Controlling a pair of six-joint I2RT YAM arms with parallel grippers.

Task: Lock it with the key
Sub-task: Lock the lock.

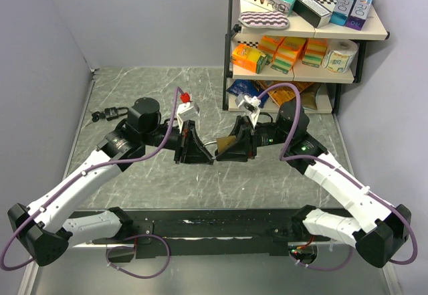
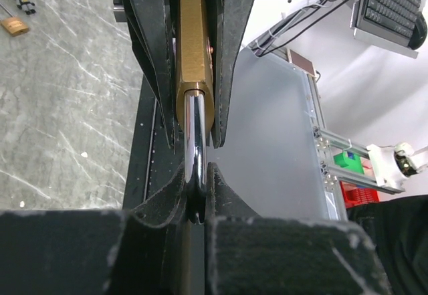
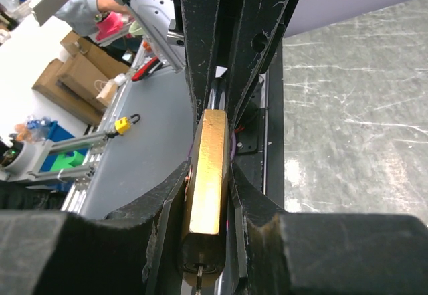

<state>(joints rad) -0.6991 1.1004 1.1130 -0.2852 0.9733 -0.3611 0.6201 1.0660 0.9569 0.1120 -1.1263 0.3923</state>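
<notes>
A brass padlock (image 1: 221, 146) is held in the air between both grippers above the table's middle. My left gripper (image 1: 204, 149) is shut on its silver shackle (image 2: 194, 141), which runs between the fingertips of the left gripper (image 2: 195, 188). My right gripper (image 1: 229, 148) is shut on the padlock's brass body (image 3: 208, 174), with its jaws flat against both faces. The brass body also shows in the left wrist view (image 2: 194, 54). A thin metal key blade (image 3: 199, 273) sits in the keyhole at the body's near end. The rest of the key is hidden.
A black plug with a thin cable lies at the back left of the marble table. A stocked shelf (image 1: 301, 34) stands at the back right. A black base rail (image 1: 214, 228) runs along the near edge.
</notes>
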